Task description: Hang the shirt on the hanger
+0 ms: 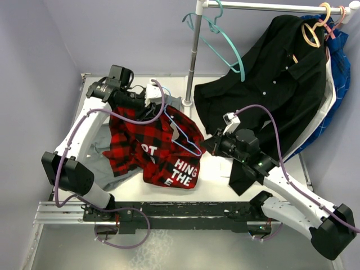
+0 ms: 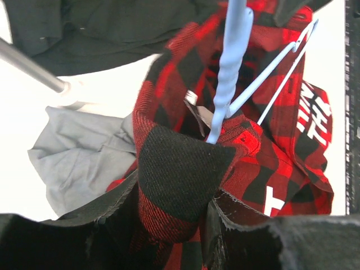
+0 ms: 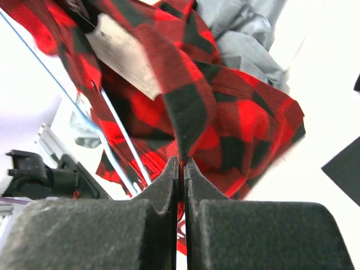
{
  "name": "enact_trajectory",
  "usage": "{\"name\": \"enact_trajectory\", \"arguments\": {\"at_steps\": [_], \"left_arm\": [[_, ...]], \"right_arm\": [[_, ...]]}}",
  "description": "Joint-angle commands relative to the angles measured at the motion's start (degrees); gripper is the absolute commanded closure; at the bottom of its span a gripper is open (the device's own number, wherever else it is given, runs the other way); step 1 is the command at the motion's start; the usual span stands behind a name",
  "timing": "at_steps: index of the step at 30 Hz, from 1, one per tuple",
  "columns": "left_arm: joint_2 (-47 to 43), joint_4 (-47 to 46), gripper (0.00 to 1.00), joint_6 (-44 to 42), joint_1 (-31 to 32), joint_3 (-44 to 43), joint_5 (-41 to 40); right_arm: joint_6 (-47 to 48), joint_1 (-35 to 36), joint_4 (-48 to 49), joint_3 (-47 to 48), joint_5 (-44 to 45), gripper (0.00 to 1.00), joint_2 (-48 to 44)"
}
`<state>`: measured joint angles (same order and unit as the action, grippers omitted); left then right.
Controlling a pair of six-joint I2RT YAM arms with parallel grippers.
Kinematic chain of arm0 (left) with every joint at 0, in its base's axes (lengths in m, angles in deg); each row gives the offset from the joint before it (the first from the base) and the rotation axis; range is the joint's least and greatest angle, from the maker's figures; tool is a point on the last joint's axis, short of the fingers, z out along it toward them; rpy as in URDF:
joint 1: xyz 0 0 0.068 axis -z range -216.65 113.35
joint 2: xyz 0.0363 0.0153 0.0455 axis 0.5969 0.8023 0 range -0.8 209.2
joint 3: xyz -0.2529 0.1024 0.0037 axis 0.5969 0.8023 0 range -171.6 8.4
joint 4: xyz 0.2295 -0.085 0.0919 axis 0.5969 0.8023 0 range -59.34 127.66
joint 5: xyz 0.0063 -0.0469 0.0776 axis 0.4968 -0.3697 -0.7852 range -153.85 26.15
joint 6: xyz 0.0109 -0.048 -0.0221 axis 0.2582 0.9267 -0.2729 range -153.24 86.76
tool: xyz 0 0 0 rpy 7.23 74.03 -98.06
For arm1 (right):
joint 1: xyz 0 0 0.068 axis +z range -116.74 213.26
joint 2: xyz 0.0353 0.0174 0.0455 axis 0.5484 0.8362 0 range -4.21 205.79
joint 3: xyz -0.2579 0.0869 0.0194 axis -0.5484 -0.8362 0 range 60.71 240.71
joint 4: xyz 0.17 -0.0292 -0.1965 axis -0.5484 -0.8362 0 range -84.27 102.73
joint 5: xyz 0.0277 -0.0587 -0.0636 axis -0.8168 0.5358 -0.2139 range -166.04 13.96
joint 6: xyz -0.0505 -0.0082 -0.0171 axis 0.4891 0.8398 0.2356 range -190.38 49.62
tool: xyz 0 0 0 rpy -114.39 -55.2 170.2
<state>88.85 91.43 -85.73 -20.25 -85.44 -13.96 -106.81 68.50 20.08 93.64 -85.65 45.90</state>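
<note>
A: Left end effector (image 2: 174, 211)?
B: Clamped on the shirt (image 1: 152, 149) collar, with the hanger (image 2: 228, 84) neck just beside it.
A: Right end effector (image 3: 181, 169)?
B: Closed, pinching the shirt edge.
A: Shirt location?
B: Held up off the table (image 1: 216, 169) between the arms, partly over the grey shirt (image 1: 104, 149).

white table (image 1: 216, 171): crumpled plain grey shirt (image 2: 79, 160) lies at the left side. upright metal rack pole (image 1: 194, 56) stands at the back, horizontal rail (image 1: 270, 6) on top. teal-green hanger (image 1: 225, 42) hangs bare from the rail. black button-up shirt (image 1: 270, 84) hangs on a tan hanger (image 1: 311, 34), its hem reaching the table. blue garment (image 1: 340, 62) hangs just behind it.
</note>
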Motion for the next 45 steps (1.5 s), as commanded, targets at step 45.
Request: {"name": "enact_trajectory", "arguments": {"at_steps": [45], "left_arm": [[-4.33, -29.72, 1.00, 27.00, 16.82, 5.73, -31.45]], "right_arm": [[-8.76, 5.94, 9.93, 15.69, -7.35, 1.00, 8.95]]}}
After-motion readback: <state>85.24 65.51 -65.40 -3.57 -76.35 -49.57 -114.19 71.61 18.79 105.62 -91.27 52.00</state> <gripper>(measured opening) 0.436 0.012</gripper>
